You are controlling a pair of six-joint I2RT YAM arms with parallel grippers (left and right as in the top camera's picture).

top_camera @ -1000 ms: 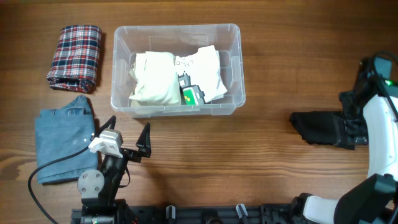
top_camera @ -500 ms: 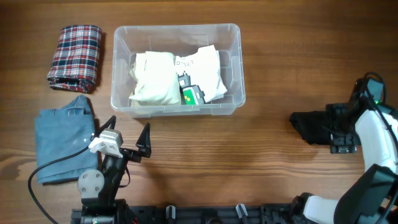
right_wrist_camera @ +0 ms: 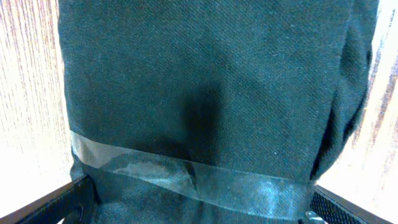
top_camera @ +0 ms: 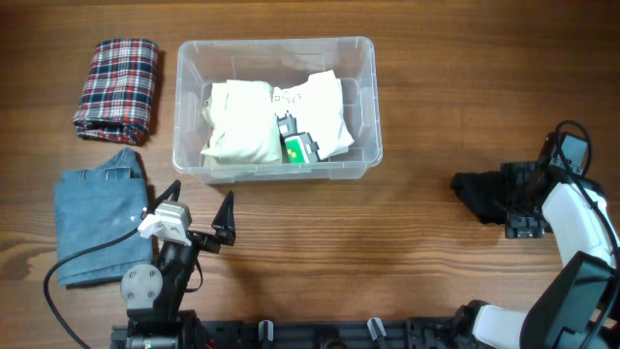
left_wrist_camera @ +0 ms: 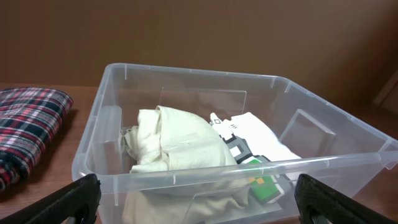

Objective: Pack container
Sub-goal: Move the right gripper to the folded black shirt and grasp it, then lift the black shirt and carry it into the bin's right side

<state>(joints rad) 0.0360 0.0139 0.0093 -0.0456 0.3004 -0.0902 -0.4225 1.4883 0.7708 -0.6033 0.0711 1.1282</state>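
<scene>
**A:** Container [top_camera: 276,46] first: where does it sit?

**B:** At the far middle of the table [top_camera: 387,281], well apart from the right gripper [top_camera: 513,202]. It holds a cream garment [top_camera: 237,121] and a white folded one [top_camera: 315,105] with a green-and-black print [top_camera: 298,148].

**A:** And the step in hand?

**B:** By my reading, it is picking up the black garment [top_camera: 480,194], which lies on the wood off to the right.

**A:** How is that done well?

**B:** Grip low, through the whole folded stack, so no layer trails. Lift clear of the thick rim, then lay it flat on top of what is packed.

**A:** What is the right gripper's state?

**B:** It is spread wide, with one finger at each side of the garment. Black cloth fills the gap in the wrist view. It does not look clamped, and I cannot tell whether the pads press the fabric.

**A:** The left gripper [top_camera: 201,199]?

**B:** It is also wide open and holds nothing. It sits near the front edge beside the folded denim [top_camera: 97,223], facing the container.
</scene>
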